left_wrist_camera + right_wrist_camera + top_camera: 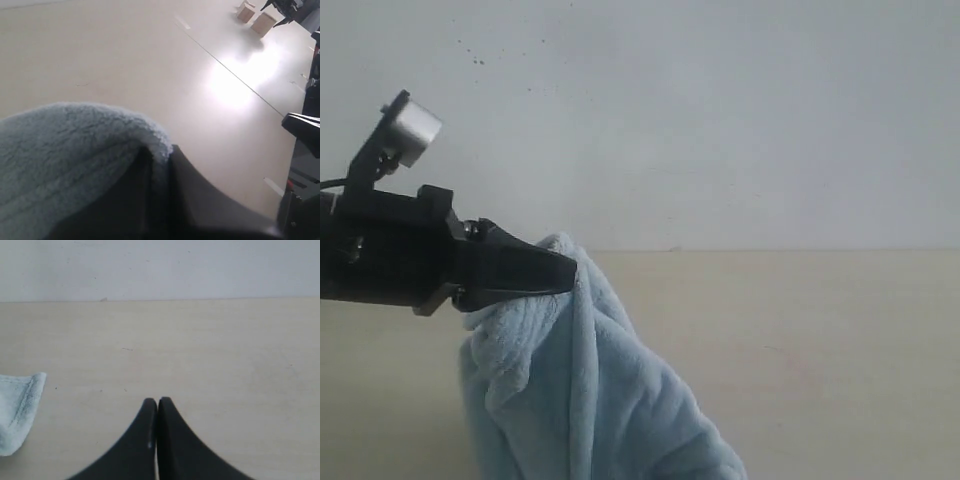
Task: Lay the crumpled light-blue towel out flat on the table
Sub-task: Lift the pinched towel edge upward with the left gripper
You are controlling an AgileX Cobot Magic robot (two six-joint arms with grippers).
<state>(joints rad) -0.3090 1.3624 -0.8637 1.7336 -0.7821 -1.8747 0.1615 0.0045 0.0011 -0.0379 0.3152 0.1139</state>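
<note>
The pale-blue fluffy towel (580,400) hangs in folds from my left gripper (568,272), which is shut on its top fold and holds it raised above the beige table (820,350). Up close, the left gripper (159,152) pinches towel pile (70,150) between its black fingers. My right gripper (158,401) hovers shut and empty over bare table (225,360). A hemmed corner of the towel (17,407) lies on the table off to one side of it. The right gripper is outside the exterior view.
A white speckled wall (700,120) rises behind the table. In the left wrist view, two small wooden blocks (256,19) stand at the far end, near a table seam (225,70) and dark equipment (305,125).
</note>
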